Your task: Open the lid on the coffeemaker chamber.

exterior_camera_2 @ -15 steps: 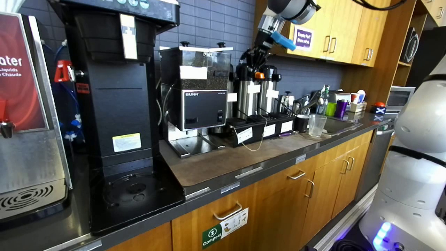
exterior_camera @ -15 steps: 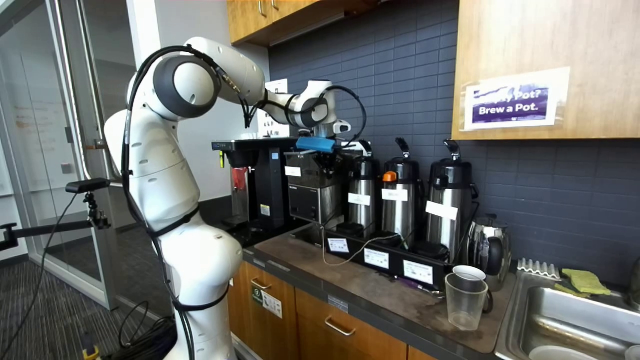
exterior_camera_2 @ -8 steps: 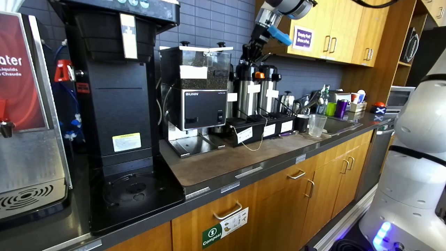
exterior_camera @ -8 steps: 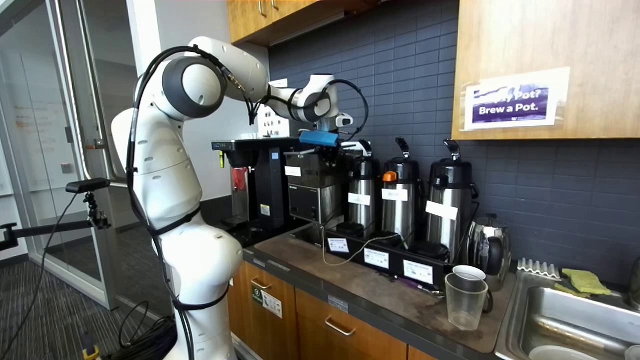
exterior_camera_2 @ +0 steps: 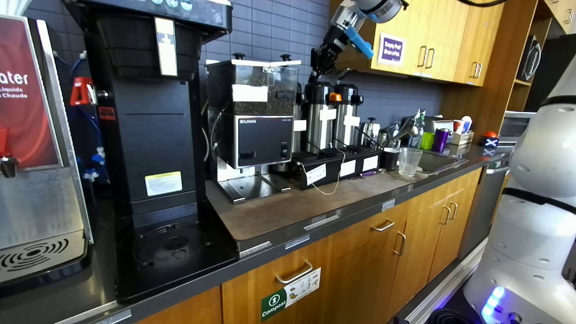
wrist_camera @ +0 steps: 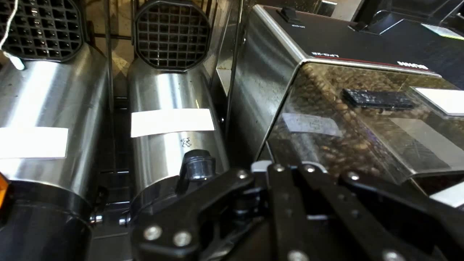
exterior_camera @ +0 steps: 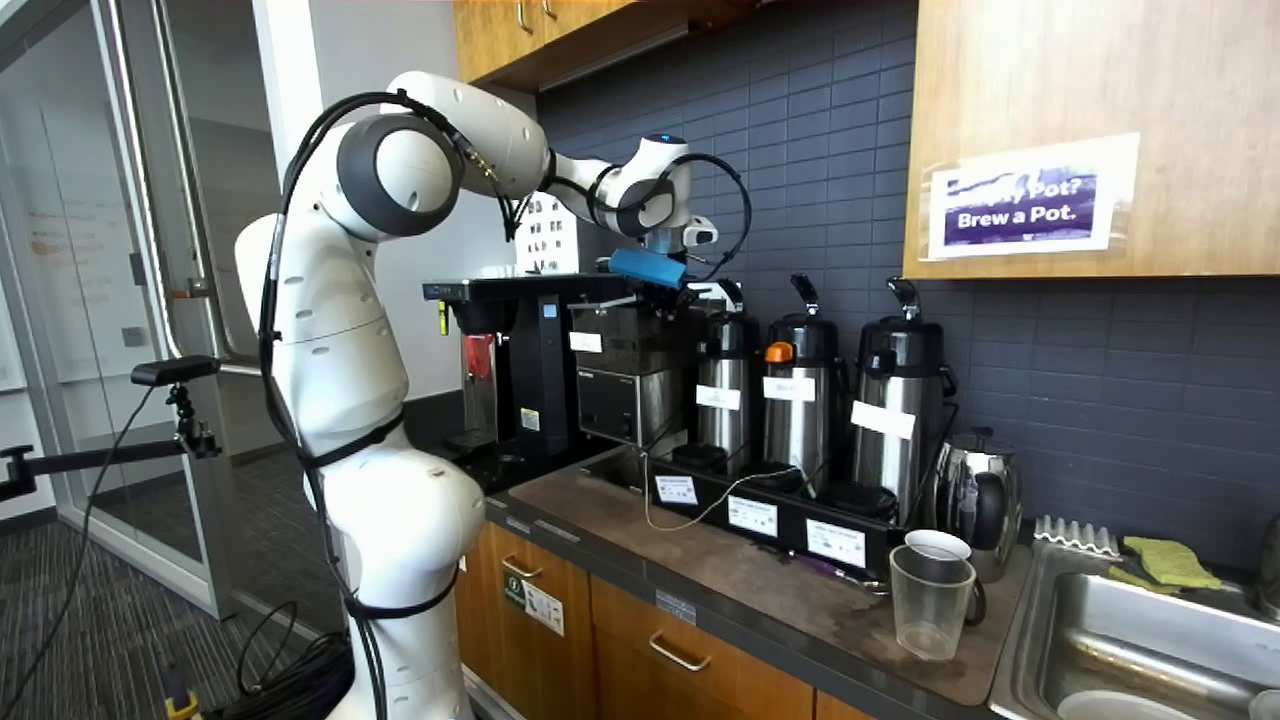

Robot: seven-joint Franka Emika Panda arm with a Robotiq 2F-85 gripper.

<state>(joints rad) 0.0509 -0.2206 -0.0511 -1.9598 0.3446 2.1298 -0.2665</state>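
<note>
The coffeemaker chamber appears to be the boxy black-and-steel BUNN machine with clear bean hoppers, also in the wrist view and in an exterior view. Its flat lid has a pale front edge and a black knob; a second such lid is beside it. Both lie flat on the hoppers. My gripper is above the pump dispensers, right of the lids, pointing down. In an exterior view the gripper overlaps the hopper's side. In the wrist view its fingers look drawn together with nothing visibly held; the tips are hidden.
Steel pump dispensers stand beside the machine in a black tray. A tall black brewer stands on its other side. A wooden wall cabinet is close behind the gripper. A clear pitcher is near the sink.
My gripper has risen slightly and shifted toward the BUNN machine and the wall, tilting a little. The machine, lids and dispensers have not moved.
</note>
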